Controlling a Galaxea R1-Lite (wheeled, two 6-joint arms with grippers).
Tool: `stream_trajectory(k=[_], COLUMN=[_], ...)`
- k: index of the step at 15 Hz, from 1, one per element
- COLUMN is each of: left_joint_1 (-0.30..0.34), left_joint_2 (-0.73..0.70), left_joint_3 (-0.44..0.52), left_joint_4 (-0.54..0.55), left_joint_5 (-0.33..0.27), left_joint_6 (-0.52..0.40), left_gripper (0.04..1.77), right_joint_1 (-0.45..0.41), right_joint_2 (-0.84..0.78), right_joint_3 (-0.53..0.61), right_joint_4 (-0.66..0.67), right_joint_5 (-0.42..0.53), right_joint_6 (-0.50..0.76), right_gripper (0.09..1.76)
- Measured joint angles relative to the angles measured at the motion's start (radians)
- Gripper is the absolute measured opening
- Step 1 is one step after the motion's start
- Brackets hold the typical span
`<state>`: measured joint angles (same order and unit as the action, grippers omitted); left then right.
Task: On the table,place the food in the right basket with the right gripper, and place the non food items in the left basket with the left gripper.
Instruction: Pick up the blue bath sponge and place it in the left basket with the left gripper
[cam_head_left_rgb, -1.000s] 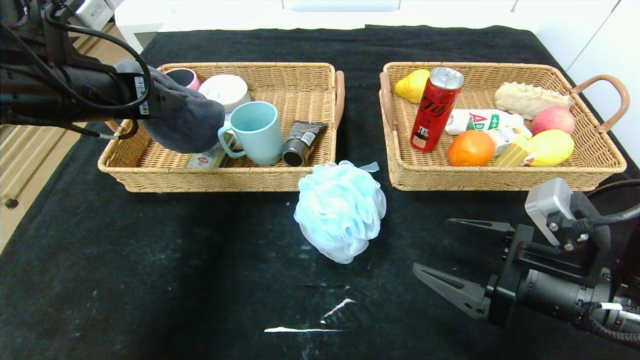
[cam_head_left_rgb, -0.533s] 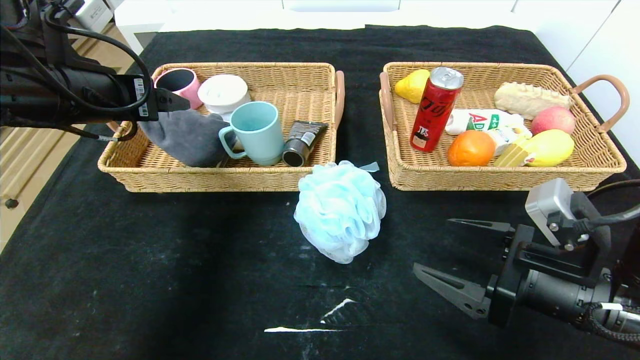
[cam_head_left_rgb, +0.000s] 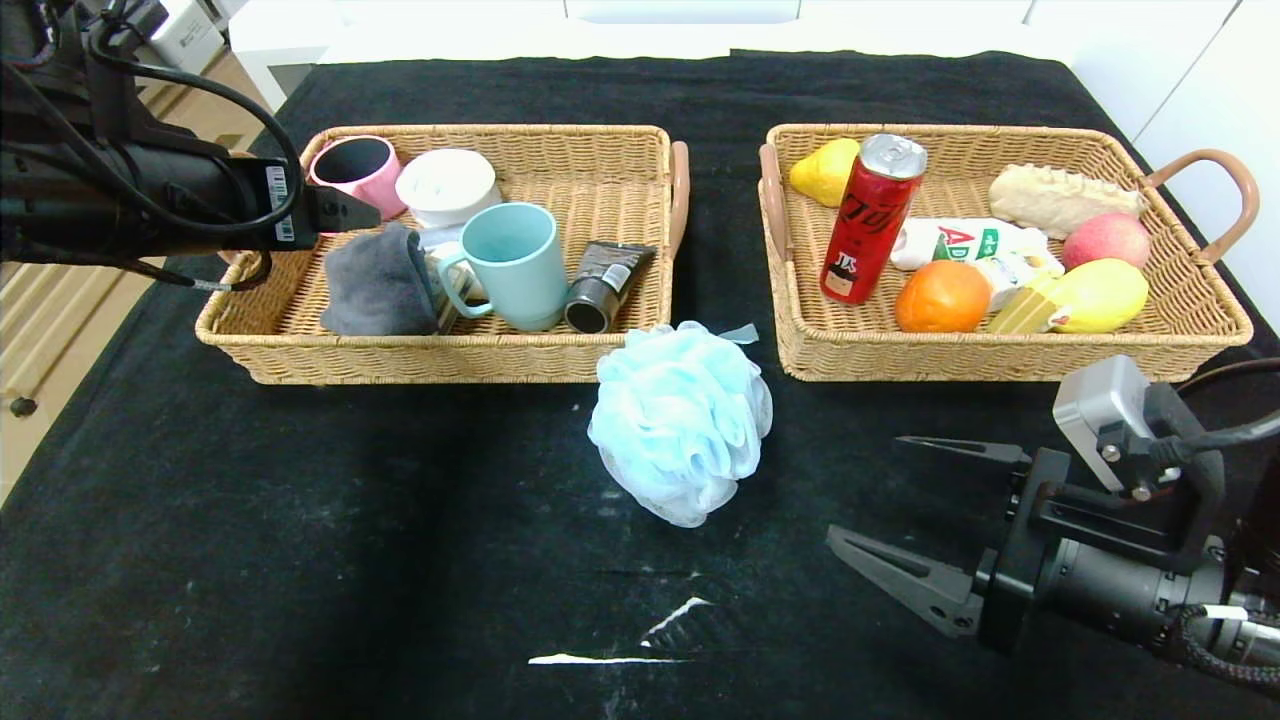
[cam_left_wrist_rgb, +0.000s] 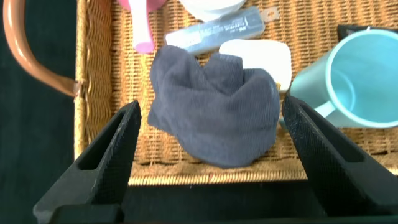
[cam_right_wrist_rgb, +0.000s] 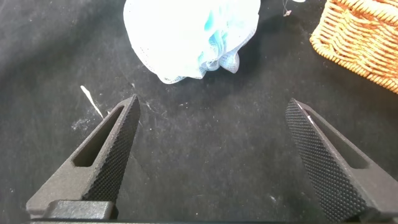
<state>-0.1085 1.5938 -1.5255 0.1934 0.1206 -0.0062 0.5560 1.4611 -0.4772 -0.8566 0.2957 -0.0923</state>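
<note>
Hovering over the left basket (cam_head_left_rgb: 250, 345), your left gripper (cam_left_wrist_rgb: 208, 152) stood open above the released cloth (cam_head_left_rgb: 378, 282) beside the cup (cam_head_left_rgb: 515, 262). You needed a straight lift. The sponge (cam_head_left_rgb: 680, 420) lay before that basket; your right gripper (cam_head_left_rgb: 905, 515) waited open.

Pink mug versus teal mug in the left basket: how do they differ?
The pink mug sits in the far corner of the left basket; the teal mug stands nearer the front wall. The pink mug is pink with a dark inside; the teal mug is pale teal inside and out. The teal mug's handle shows clearly; I cannot make out the pink mug's in the head view. Both stand upright, openings up.
</note>
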Motion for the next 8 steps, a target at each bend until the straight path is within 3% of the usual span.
stream_trajectory(k=[4, 8], left_joint_1=[-0.015, -0.091], left_joint_2=[-0.064, -0.126], left_joint_3=[0.079, 0.109], left_joint_4=[0.000, 0.004], left_joint_5=[0.009, 0.010], left_joint_6=[0.016, -0.043], left_gripper=[1.67, 1.69], right_joint_1=[-0.001, -0.003], right_joint_2=[0.000, 0.000], right_joint_3=[-0.001, -0.005], right_joint_4=[0.000, 0.000], right_joint_5=[0.000, 0.000], right_joint_6=[0.000, 0.000], right_gripper=[1.71, 1.71])
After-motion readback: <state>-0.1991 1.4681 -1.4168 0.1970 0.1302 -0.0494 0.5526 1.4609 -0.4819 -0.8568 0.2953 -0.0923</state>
